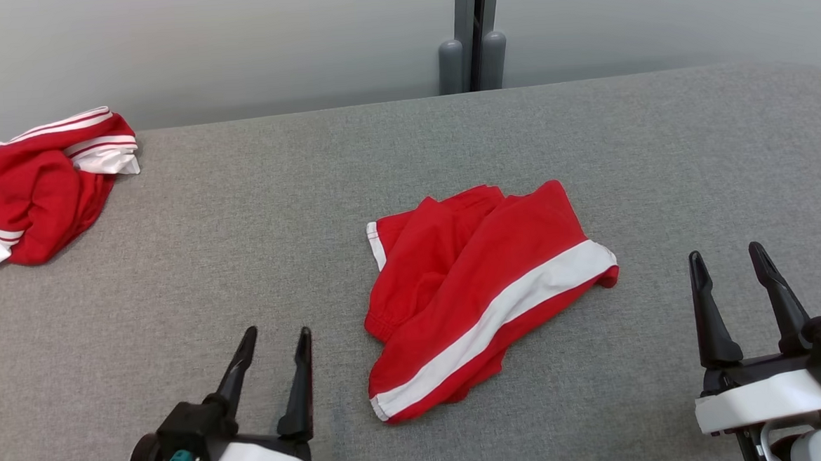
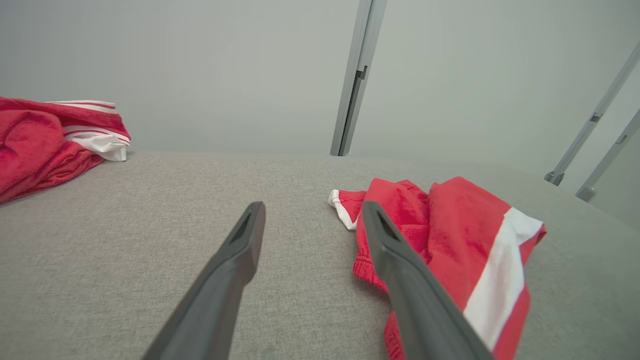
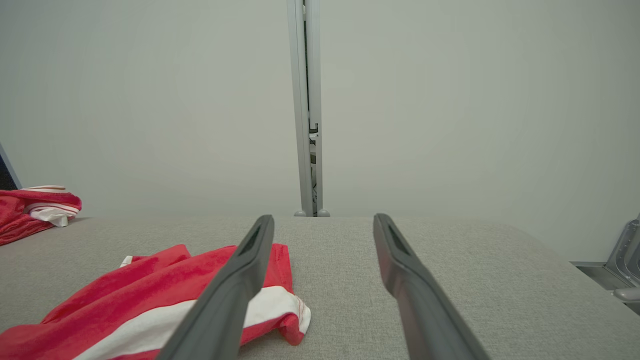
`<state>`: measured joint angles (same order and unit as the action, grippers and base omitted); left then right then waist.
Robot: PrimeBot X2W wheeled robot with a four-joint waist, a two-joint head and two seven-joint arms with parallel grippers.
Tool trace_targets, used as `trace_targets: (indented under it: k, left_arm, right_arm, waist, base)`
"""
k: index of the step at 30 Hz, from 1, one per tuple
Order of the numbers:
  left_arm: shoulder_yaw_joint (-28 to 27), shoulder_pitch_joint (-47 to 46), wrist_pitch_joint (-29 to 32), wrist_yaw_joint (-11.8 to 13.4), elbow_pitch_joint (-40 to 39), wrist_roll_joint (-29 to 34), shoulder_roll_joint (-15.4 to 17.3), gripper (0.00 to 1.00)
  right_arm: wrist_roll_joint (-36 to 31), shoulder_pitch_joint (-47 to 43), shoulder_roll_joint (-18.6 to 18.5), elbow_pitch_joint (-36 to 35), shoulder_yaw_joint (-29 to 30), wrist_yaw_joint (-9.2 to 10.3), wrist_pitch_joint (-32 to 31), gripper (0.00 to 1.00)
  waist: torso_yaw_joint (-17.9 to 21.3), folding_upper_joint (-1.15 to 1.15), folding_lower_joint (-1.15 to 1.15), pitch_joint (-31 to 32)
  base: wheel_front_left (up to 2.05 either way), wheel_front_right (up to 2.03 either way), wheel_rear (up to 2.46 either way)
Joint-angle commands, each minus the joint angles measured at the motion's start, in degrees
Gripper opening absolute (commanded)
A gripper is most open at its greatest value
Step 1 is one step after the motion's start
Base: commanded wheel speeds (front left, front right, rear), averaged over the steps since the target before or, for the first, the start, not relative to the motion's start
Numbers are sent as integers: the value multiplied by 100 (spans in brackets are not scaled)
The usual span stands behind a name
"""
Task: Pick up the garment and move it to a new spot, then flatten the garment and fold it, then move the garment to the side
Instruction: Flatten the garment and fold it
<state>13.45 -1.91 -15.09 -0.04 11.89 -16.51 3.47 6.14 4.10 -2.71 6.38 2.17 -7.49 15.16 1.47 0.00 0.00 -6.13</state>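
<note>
**A:** What takes up most of the head view?

**B:** A grey fabric-covered surface [image 1: 241, 218]. It runs from the bottom edge up to a pale wall [image 1: 232, 43] across the top.

**A:** And the garment?

**B:** The red garment [image 1: 483, 283] has a broad white stripe. It lies rumpled and partly folded over itself on the surface, just right of the frame's centre.

**A:** Anything else red?

**B:** A red-and-white heap [image 1: 29, 187] at the upper left, on the surface's far edge, well apart from the garment.

**A:** The claws?

**B:** The left gripper [image 1: 278, 331] is at the lower left, its fingers spread with bare surface between them. The tips are near the garment's lower left edge but apart from it. In the left wrist view the garment lies behind the right-hand finger. The right gripper [image 1: 725, 250] is at the lower right, likewise spread and empty, off to the right of the garment's white-striped end.

**A:** Smallest thing?

**B:** A grey post [image 1: 474, 37] at top centre, upright against the wall behind the surface.
</note>
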Motion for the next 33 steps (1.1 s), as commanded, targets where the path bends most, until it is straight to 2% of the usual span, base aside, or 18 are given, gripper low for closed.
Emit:
trace_targets:
  k: [1,11,21,26,33]
  left_arm:
    - [-171,121,-11,60,-46,53,7,100]
    - [-593,386,-11,56,-60,109,-43,100]
    - [-554,418,-11,52,-95,36,-49,100]
    - [-260,438,-11,-130,277,11,-49,100]
    - [424,129,517,-452,979,-704,-47,100]
  right_arm:
    - [8,-34,-35,21,12,-1,1,100]
    - [42,-48,-36,379,-86,-1,1,100]
    - [66,25,-36,555,-112,-1,1,100]
    - [75,29,-36,565,-115,-1,1,100]
    - [90,49,-36,539,-126,-1,0,100]
  waist:
    - [-1,0,0,8]
    - [-33,0,0,51]
    - [-56,0,0,80]
    - [-39,0,0,74]
    - [22,0,0,46]
  base:
    - [0,0,0]
    - [0,0,0]
    - [0,0,0]
    - [0,0,0]
    - [0,0,0]
